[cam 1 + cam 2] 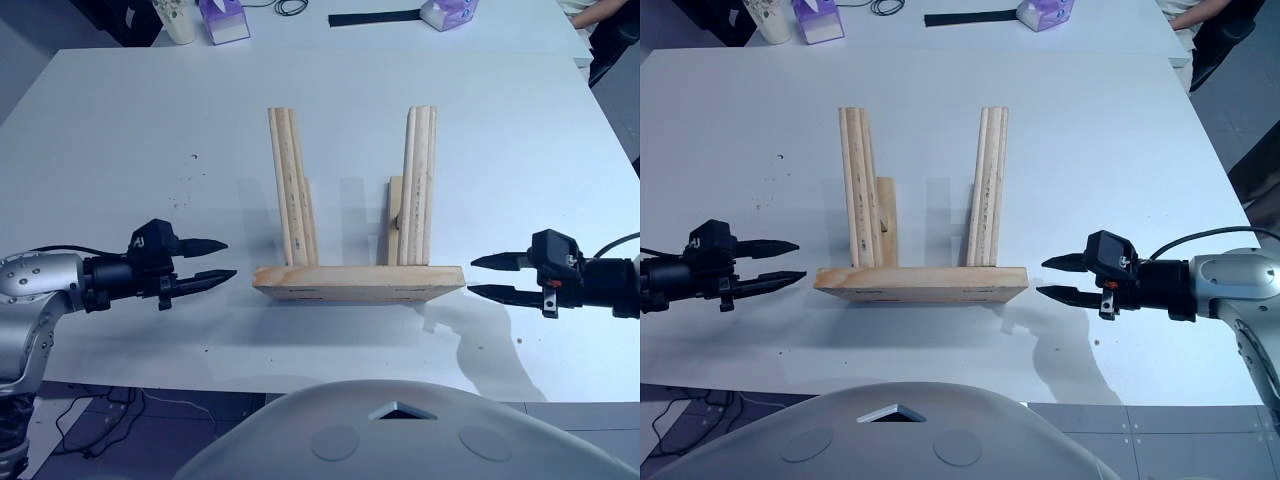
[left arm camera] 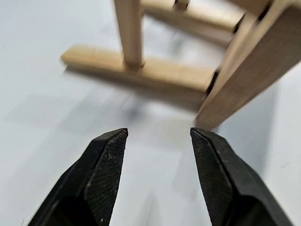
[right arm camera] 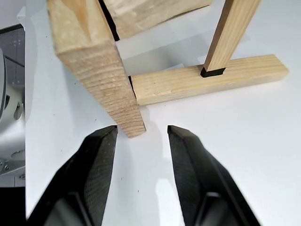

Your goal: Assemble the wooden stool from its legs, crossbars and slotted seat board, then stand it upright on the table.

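Looks assembled, judging by the joints: a stool (image 1: 415, 230) lying on its side on the table (image 1: 120, 150), propped on the long edge of the seat (image 1: 360, 283), with legs (image 1: 293, 187) running flat away from the seat and a short crossbar (image 1: 395, 215) just behind it. Leaves, most likely, only the tipping upright. Holds nothing in the left gripper (image 1: 229, 258): spread wide, level with the seat's left end, near it but apart. Holds nothing in the right gripper (image 1: 471, 277) either: spread too, just off the seat's right end, close to the corner without touching. Worth worrying about the grasp first: pinching only the corners of the seat gives little purchase and could mean slipping off mid-lift. Next, uneven lifting at the two ends of the seat, enough to twist the frame and perhaps work legs out of their slots; cannot tell how tight those joints sit. Then sliding: rotating about the seat's lower edge on such a smooth top could skid the whole thing away from the seat's present spot. Lastly, letting go before getting all feet down, risking a topple back over.
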Motion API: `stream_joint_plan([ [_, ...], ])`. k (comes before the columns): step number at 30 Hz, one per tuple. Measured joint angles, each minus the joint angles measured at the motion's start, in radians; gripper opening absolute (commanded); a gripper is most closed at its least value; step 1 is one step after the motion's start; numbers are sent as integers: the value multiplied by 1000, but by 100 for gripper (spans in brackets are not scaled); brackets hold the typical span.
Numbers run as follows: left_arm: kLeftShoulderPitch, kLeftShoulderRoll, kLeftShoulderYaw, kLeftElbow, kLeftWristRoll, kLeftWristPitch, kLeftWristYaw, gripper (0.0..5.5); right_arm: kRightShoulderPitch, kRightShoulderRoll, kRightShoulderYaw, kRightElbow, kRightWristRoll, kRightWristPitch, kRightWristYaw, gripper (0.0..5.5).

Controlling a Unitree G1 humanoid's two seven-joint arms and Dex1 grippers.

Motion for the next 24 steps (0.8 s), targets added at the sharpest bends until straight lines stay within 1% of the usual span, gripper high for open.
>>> stream_joint_plan([
  [4, -3, -98, -79, 54, 61, -101, 49, 308, -10, 75, 90, 43, -16, -30, -35, 307],
  [5, 2, -112, -97, 61, 79, -126, 50, 324, -13, 83, 114, 55, -33, -47, -43, 312],
  [8, 19, -131, -135, 81, 117, -206, 48, 327, -35, 104, 175, 111, -100, -106, -58, 312],
  [12, 32, -149, -214, 139, 172, -318, 21, 327, -75, 128, 265, 236, -167, -178, -44, 312],
  [13, 16, -149, -236, 179, 208, -362, 21, 327, -88, 134, 290, 271, -185, -204, -36, 312],
  [16, -20, -161, -265, 231, 209, -418, 17, 327, -109, 142, 349, 347, -233, -263, -12, 312],
  [24, -74, -205, -360, 248, 205, -461, 9, 327, -142, 180, 404, 364, -243, -300, 11, 312],
])
